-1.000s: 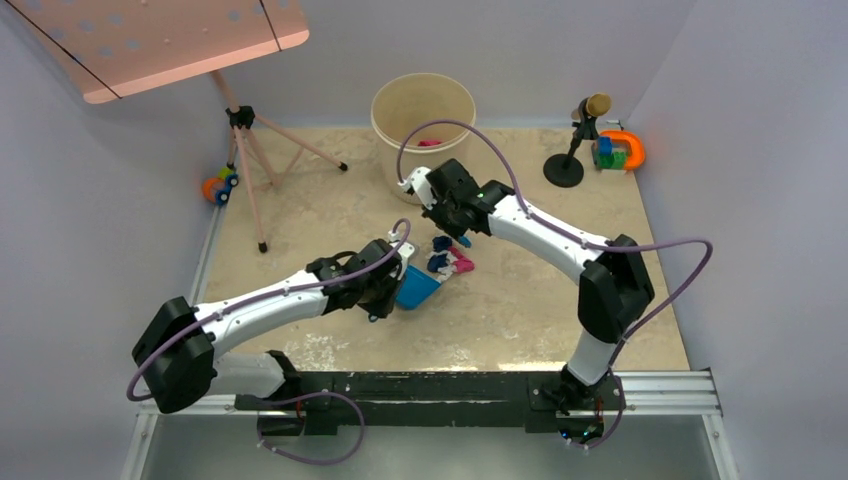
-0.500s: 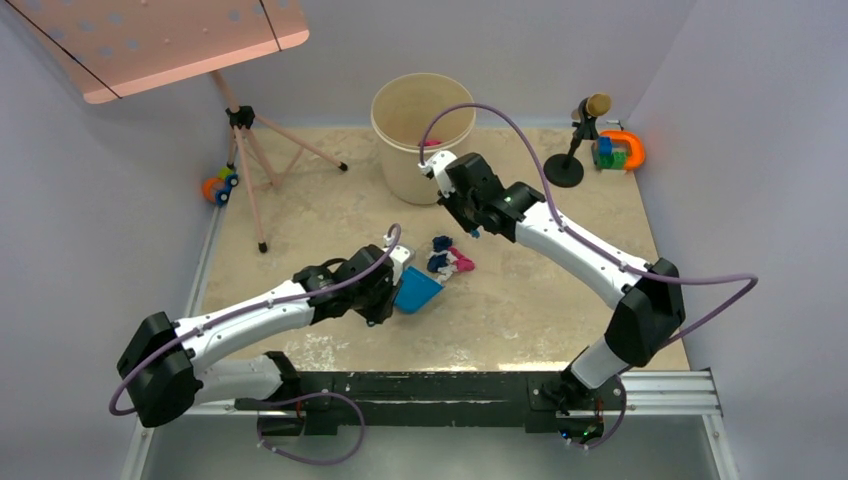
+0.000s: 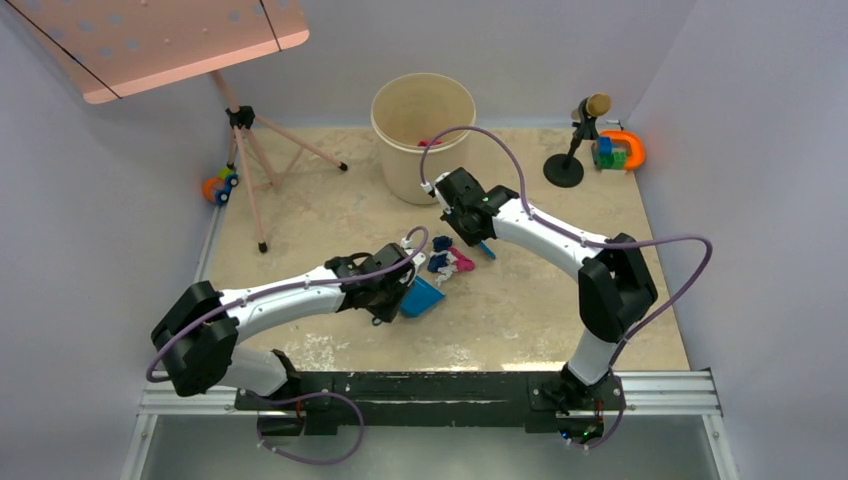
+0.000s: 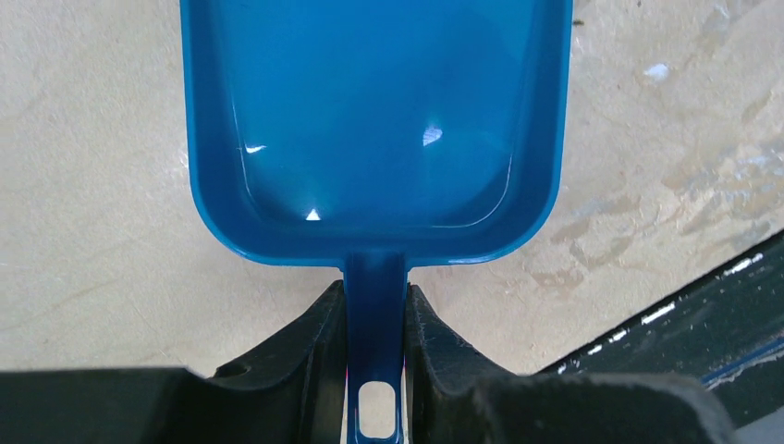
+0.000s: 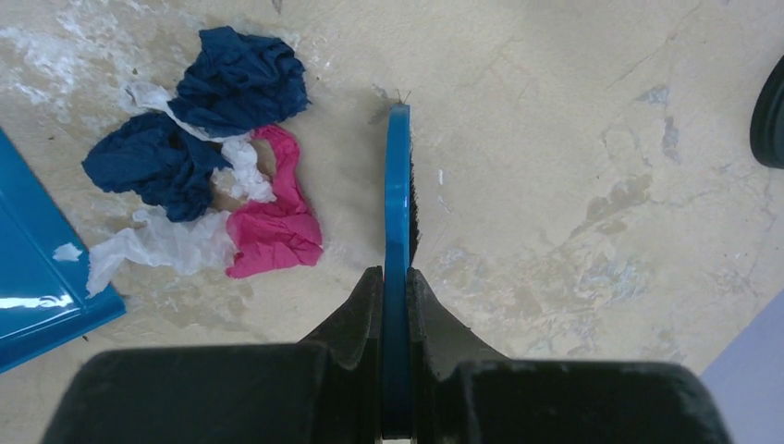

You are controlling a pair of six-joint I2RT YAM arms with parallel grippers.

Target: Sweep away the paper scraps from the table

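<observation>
A small heap of paper scraps (image 3: 448, 262), dark blue, white and pink, lies on the beige table (image 3: 520, 310); it shows in the right wrist view (image 5: 217, 185). My left gripper (image 4: 374, 314) is shut on the handle of an empty blue dustpan (image 4: 370, 111), whose mouth lies just left of the heap (image 3: 420, 297). My right gripper (image 5: 396, 287) is shut on a small blue hand brush (image 5: 398, 194), which stands on the table just right of the pink scrap; it also shows in the top view (image 3: 483, 247).
A beige bucket (image 3: 423, 125) with a pink scrap inside stands at the back. A tripod (image 3: 250, 160) with a pink board is at the back left, beside a toy car (image 3: 220, 185). A toy microphone (image 3: 570, 160) and colourful blocks (image 3: 618, 150) are back right. A black rail (image 3: 430, 385) runs along the near edge.
My right arm moved to the right and came down so the brush is right of the heap. My left arm held the dustpan almost still beside the scraps.
</observation>
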